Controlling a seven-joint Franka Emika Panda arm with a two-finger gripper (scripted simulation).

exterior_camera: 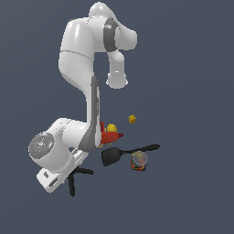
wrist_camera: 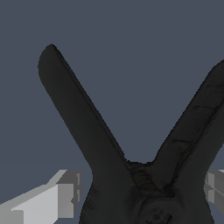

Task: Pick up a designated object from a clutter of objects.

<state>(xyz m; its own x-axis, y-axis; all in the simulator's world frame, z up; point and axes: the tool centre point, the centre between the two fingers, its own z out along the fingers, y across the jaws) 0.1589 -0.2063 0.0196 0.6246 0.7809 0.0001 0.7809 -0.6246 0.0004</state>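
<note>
Exterior view: the white Panda arm (exterior_camera: 84, 87) fills most of the scene, bent low so its wrist sits over the black spring clamp (exterior_camera: 75, 176), which lies on the grey floor at the near corner of the clutter, well apart from the can. Only two of its handles poke out from under the hand. Next in size comes the black spatula (exterior_camera: 123, 154), its broad head towards the arm, then the colourful can (exterior_camera: 139, 161) just beside the spatula handle, the red and yellow toys (exterior_camera: 109, 132) behind them, and the small yellow piece (exterior_camera: 132, 119) alone further back.

In the wrist view the clamp (wrist_camera: 131, 166) fills the frame, its handles splayed in a V, and the pale fingers (wrist_camera: 48, 199) are closed on either side of its pivot, gripping it.

It looks like stiff, light plastic with smooth, tapered handles that could slip. The safest hold is probably across the thick body at the pivot, where the sides are nearest parallel
</note>
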